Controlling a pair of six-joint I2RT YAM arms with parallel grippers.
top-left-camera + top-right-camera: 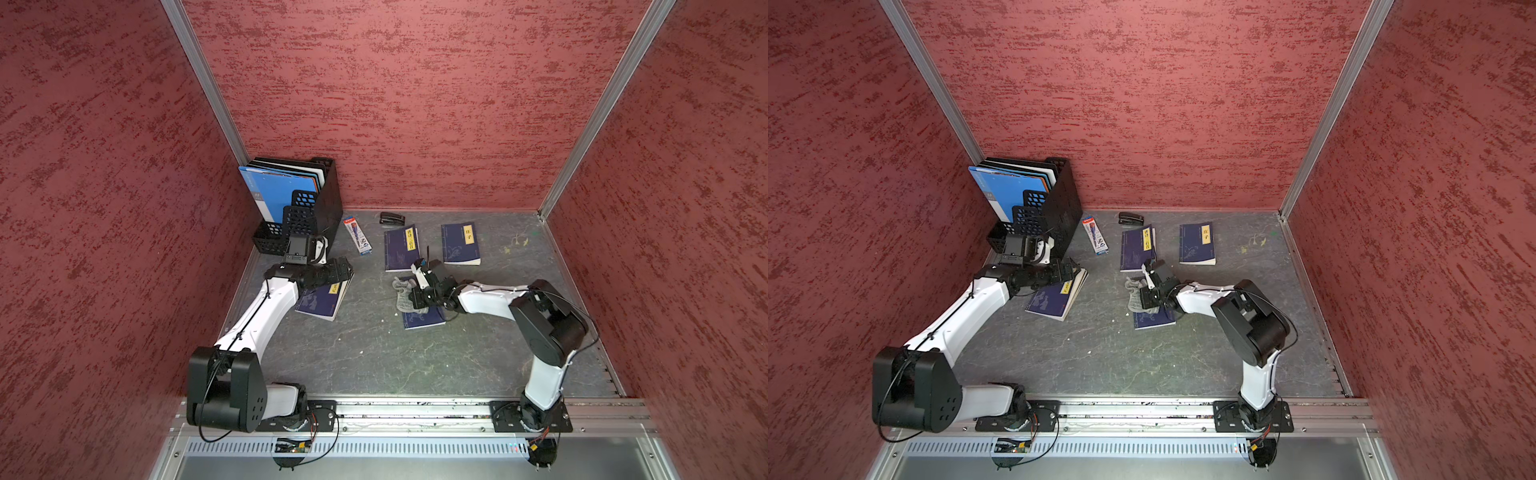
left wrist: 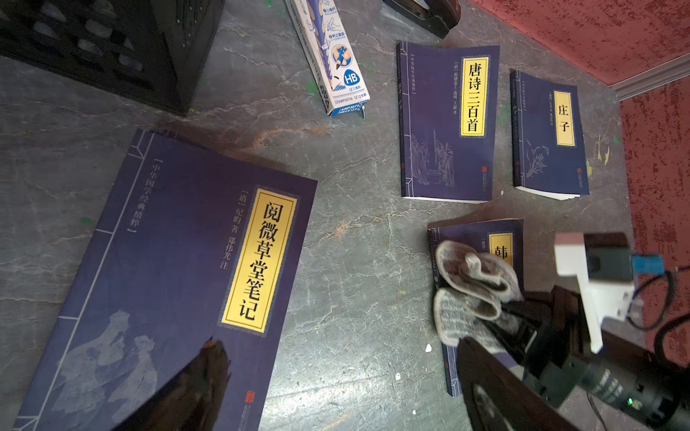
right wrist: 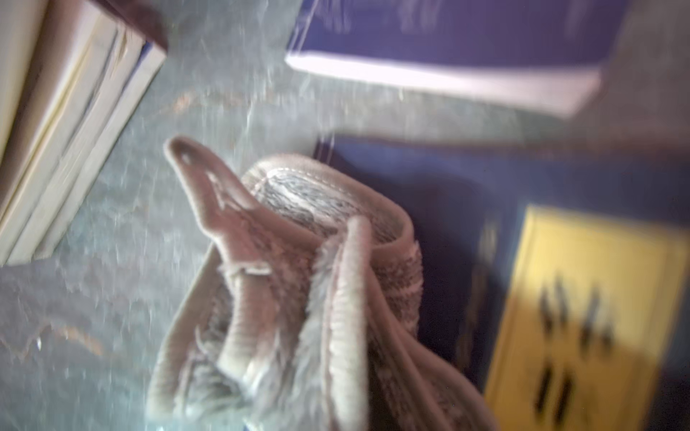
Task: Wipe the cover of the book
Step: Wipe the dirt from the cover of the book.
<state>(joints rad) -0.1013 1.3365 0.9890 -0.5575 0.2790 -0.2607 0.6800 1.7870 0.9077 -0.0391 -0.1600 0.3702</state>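
Clamping cloth, right gripper; left gripper agape; rack holds blue folders.

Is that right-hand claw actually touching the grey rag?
Touching. In the left wrist view the right gripper is shut on the grey rag, pinching its bunched folds.

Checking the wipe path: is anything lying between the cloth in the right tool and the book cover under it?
Nothing visible does. The right tool is shut on the cloth, which hangs directly over the spine-side edge of the book; the visible part of its cover is bare.
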